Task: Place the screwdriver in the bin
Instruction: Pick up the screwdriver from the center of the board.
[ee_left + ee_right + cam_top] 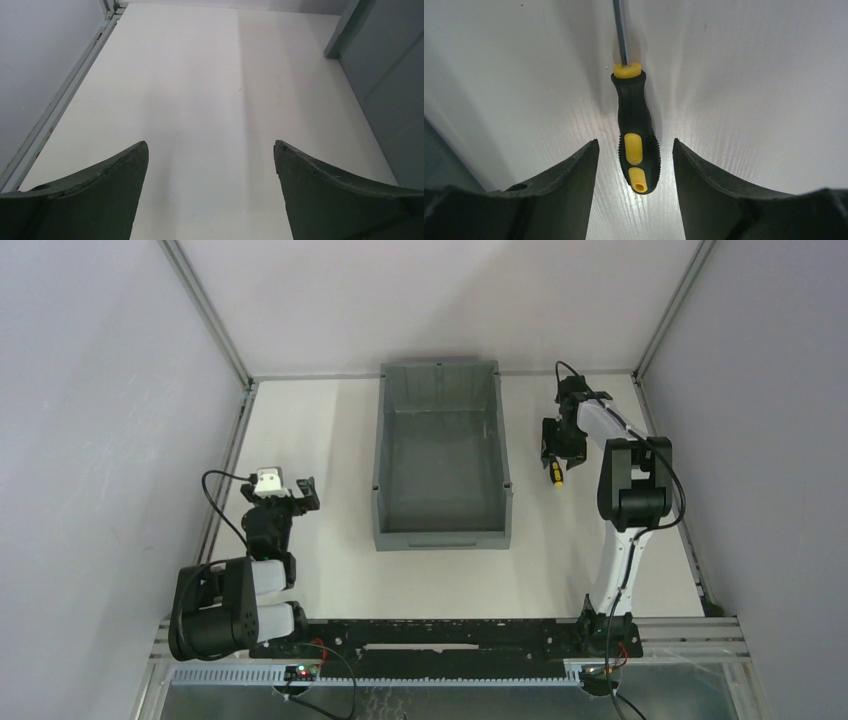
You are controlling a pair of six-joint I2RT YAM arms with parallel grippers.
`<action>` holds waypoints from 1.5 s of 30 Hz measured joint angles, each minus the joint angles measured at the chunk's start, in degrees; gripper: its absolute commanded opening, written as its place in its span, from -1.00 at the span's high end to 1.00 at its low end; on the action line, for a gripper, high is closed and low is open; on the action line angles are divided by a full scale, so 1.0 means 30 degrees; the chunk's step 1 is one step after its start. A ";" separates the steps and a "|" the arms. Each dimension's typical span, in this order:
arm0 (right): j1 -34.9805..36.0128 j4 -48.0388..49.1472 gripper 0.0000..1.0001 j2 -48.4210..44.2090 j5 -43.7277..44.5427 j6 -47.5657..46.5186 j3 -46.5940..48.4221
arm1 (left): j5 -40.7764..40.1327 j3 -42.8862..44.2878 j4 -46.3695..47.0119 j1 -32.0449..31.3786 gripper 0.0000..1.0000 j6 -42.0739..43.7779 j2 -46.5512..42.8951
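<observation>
Two-arm station seen from the near edge of the white table. At near left, the left arm sits folded close to its base. The left gripper hangs over bare tabletop, well apart from the bin. In the left wrist view, this gripper is released, its two dark fingers spread wide with nothing between them.

At the centre of the table stands the bin, a grey rectangular container with tall walls. Its long axis runs near to far and its far end lies close to the back wall.

To the right of the bin, the right arm rises from its base at near right and reaches toward the far right of the table. The right gripper points down at the screwdriver, which lies on the table near the bin's right wall, outside the bin.

In the right wrist view, the right gripper is released. Its fingers flank the yellow-and-black handle of the screwdriver, with a narrow gap on each side. The thin shaft runs out of the top of that view.
</observation>
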 measured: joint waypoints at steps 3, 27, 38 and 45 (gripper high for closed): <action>0.0000 0.0029 -0.21 0.0321 0.0073 0.0029 0.0189 | 0.0000 0.0000 0.0000 0.0000 -1.00 0.0000 0.0000; -0.0015 0.0153 0.46 0.0940 0.0474 0.0299 0.0197 | 0.0000 0.0000 0.0000 0.0000 -1.00 0.0000 0.0000; -0.0342 0.0423 0.74 0.0758 -0.0692 0.0321 -0.0109 | 0.0000 0.0000 0.0000 0.0000 -1.00 0.0000 0.0000; -0.1239 0.0532 0.74 0.0153 -0.3096 0.0787 -0.0918 | 0.0000 0.0000 0.0000 0.0000 -1.00 0.0000 0.0000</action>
